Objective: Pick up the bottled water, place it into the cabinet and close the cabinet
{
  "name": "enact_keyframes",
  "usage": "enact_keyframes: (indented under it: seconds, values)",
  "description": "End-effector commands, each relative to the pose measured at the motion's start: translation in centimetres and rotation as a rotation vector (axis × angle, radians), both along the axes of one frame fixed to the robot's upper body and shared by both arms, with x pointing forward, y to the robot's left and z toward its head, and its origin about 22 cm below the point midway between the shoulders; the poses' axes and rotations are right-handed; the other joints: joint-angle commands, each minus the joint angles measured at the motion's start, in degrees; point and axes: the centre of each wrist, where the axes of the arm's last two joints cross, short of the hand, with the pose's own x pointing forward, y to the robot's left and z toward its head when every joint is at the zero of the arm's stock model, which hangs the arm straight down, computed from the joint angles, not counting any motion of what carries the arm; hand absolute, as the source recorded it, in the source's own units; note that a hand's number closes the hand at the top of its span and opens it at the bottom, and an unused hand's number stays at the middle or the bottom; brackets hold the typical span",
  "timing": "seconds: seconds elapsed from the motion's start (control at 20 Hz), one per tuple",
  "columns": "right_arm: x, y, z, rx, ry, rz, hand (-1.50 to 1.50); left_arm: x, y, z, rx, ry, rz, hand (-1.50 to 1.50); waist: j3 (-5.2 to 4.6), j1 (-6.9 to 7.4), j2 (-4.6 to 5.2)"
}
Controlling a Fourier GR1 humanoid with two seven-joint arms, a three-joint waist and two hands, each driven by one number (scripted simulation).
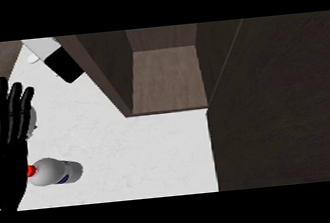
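The bottled water stands upright on the white counter, low at the left, its red cap pointing up. My left hand stands open along the left edge, fingers straight and pointing up, its palm just left of the bottle's cap and partly covering it. The dark wooden cabinet stands open at the top centre, its brown shelf floor showing. Its open door fills the right side of the view. My right hand does not show.
A black flat object leans near the cabinet's left wall at the top left, beside a pale appliance. Bare counter lies between the bottle and the cabinet's front.
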Motion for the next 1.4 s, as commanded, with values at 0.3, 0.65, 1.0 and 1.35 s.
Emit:
enact_keyframes:
  seconds: [0.3,0.65,1.0,1.35]
  values:
    - [-1.9,1.3,-2.9,0.191,0.205,0.118,-1.50,-2.9,0.4,-4.8,-0.130,0.366,-0.516,-1.50,-0.36,1.16,0.08]
    - [-6.1,0.2,-2.4,0.278,0.328,0.191,-1.50,-7.1,7.8,-3.5,-0.176,0.501,-0.603,-1.50,-0.34,1.34,-1.45]
    - [-8.1,0.2,-2.8,0.273,0.307,0.210,-1.50,-7.4,14.0,-1.9,-0.180,0.521,-0.607,-1.50,-0.29,0.71,-1.09]
    - [-9.6,-1.3,-3.4,0.278,0.321,0.210,-1.50,-10.8,16.9,-5.0,-0.192,0.517,-0.602,-1.50,-0.30,0.91,-1.14]
